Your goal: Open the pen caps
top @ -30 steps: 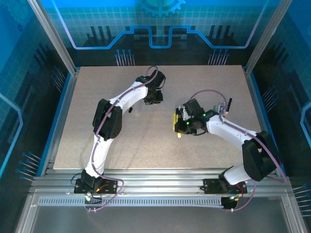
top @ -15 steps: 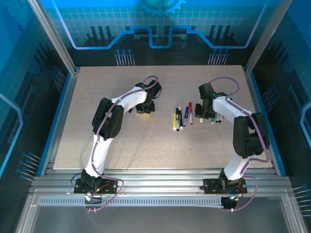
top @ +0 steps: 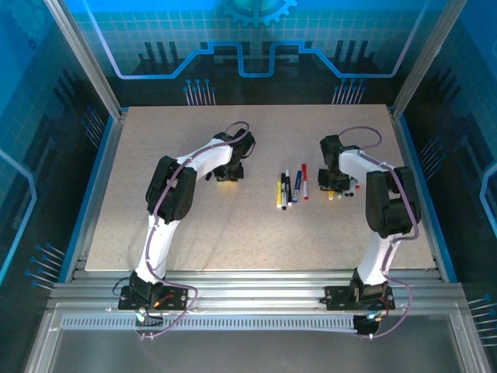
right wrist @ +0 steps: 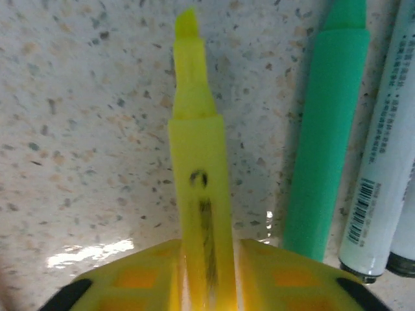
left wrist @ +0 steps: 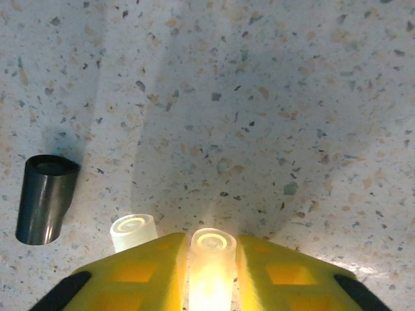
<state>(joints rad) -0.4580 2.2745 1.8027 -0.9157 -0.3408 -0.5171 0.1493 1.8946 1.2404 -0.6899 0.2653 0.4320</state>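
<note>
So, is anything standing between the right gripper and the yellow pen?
Nothing visible does. The yellow pen, its tip bare, lies between the right gripper's fingers. The green pen lies beside it on the table, apart and off to one side.

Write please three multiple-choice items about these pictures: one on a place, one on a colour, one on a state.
1. Where is the black cap?
A. on the table, left of the left gripper
B. between the fingers
C. on a pen

2. What colour is the marker beside the yellow marker?
A. red
B. green
C. black

3. The yellow marker's tip is:
A. capped
B. bare
C. hidden

Key:
1 A: it lies on the table, apart from the gripper.
2 B: the green marker lies at its right.
3 B: the wedge tip shows with no cap on it.
</note>
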